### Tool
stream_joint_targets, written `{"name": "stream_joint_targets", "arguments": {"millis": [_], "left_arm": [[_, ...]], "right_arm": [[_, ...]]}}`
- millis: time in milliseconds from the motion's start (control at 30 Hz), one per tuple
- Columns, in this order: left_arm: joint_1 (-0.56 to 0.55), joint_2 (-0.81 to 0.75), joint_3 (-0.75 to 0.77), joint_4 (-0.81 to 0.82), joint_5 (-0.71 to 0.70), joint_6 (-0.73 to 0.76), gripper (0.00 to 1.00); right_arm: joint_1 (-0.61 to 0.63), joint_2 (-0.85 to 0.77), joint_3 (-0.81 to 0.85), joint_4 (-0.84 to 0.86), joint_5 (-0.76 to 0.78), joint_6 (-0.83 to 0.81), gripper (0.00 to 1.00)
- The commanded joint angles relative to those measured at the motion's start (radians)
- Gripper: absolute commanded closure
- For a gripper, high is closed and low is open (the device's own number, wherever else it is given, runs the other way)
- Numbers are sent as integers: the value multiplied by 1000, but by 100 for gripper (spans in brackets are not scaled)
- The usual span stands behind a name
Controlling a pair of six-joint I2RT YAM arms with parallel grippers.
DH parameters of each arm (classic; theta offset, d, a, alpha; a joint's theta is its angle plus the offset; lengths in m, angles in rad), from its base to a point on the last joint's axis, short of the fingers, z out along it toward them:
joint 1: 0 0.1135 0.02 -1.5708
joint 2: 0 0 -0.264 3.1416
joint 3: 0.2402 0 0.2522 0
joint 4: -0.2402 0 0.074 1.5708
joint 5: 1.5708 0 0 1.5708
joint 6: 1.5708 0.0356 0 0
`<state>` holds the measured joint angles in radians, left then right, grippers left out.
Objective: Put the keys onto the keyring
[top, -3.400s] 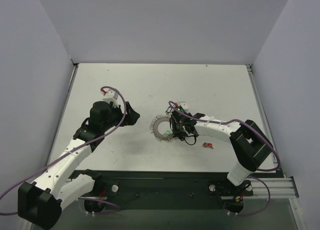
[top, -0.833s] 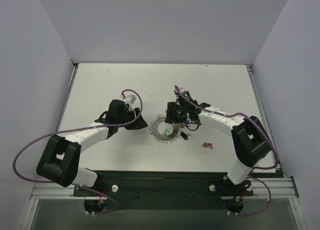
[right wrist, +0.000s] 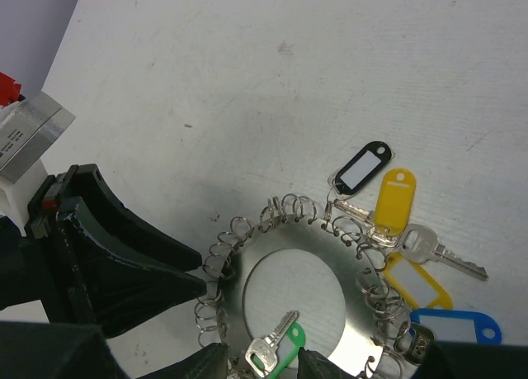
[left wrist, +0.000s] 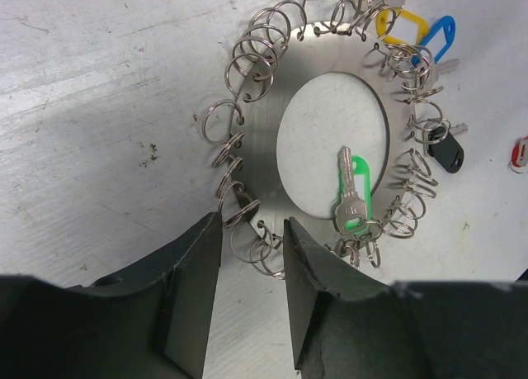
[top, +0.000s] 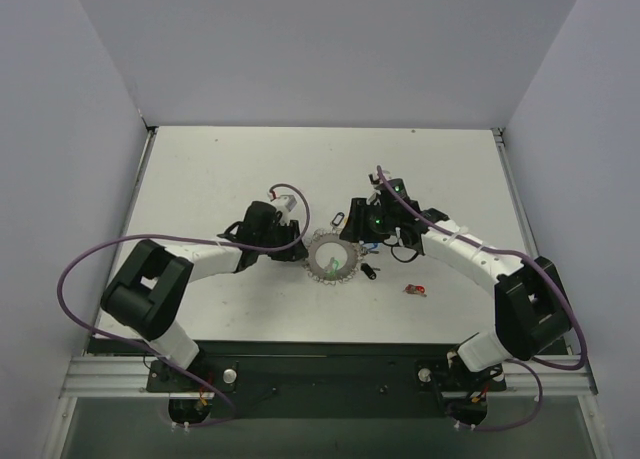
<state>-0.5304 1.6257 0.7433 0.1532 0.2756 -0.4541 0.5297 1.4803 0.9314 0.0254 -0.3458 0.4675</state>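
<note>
The keyring (top: pixel 315 259), a flat silvery disc with a round hole and a rim fringed with small wire loops, is laid flat on the white table (top: pixel 220 169), just below the centre of the overhead frame. A green-tagged key (left wrist: pixel 353 194) is seen lying across the lower edge of the hole, its lower end among the rim loops.

At the ring's upper-right rim, a black tag (right wrist: pixel 363 168), a solid yellow tag (right wrist: pixel 395 196), a bare silver key (right wrist: pixel 431 248), a yellow-framed tag (right wrist: pixel 417 284) and a blue tag (right wrist: pixel 454 326) are fanned outward. Whether each is threaded on a loop cannot be told. A black-headed key (left wrist: pixel 446 153) is placed just beside the right rim. A red-tagged key (top: pixel 415 290) is located apart, to the lower right.

The left gripper (left wrist: pixel 252 230) is set at the ring's left rim. Its jaws are held partly apart, with several loops in the gap; pressure on them cannot be determined. The right gripper (right wrist: pixel 262 359) is positioned over the ring's upper right, jaws apart, with nothing seen clamped.
</note>
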Motion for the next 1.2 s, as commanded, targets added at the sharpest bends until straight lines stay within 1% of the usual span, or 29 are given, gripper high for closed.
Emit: {"name": "stream_joint_targets", "arguments": {"millis": [0, 167, 233, 267, 367, 400, 433, 633, 733, 867, 900, 933, 1000, 1033, 1100, 1167], "left_arm": [[-2, 25, 36, 32, -24, 20, 56], [-2, 33, 24, 52, -26, 20, 63], [-2, 40, 22, 66, -16, 20, 64], [-2, 43, 22, 69, -13, 19, 66], [-2, 51, 25, 77, -6, 18, 81], [-2, 49, 25, 77, -6, 18, 93], [-2, 48, 24, 78, -9, 17, 100], [-2, -19, 15, 66, -6, 28, 100], [-5, -88, 2, 57, 0, 41, 100], [-17, -225, -19, 51, -7, 68, 100], [-22, -251, -25, 49, -13, 71, 100], [-25, -276, -36, 49, -19, 80, 100], [-32, -348, -44, 46, -21, 91, 100], [-36, -371, -45, 43, -13, 103, 100], [-46, -429, -42, 28, -1, 115, 100], [-52, -473, -32, 5, 28, 135, 100]], "right_arm": [[-5, -40, -5, -8, -7, -10, 61], [-7, -41, -8, -12, -5, -12, 61], [-8, -43, -9, -12, -4, -12, 61], [-8, -43, -9, -12, -5, -13, 61], [-8, -46, -9, -15, -4, -15, 61], [-8, -49, -11, -15, -4, -15, 61], [-8, -52, -11, -16, -1, -15, 61], [-8, -81, -16, -22, -10, -26, 61], [-8, -101, -17, -21, -39, -44, 61], [-8, -138, -37, 19, -102, -78, 60], [-7, -158, -42, 27, -111, -84, 58], [-7, -172, -48, 34, -134, -92, 50], [-1, -218, -77, 73, -157, -113, 45], [0, -236, -88, 85, -165, -118, 41], [3, -291, -114, 134, -214, -128, 37], [6, -327, -121, 174, -263, -135, 31]]}}
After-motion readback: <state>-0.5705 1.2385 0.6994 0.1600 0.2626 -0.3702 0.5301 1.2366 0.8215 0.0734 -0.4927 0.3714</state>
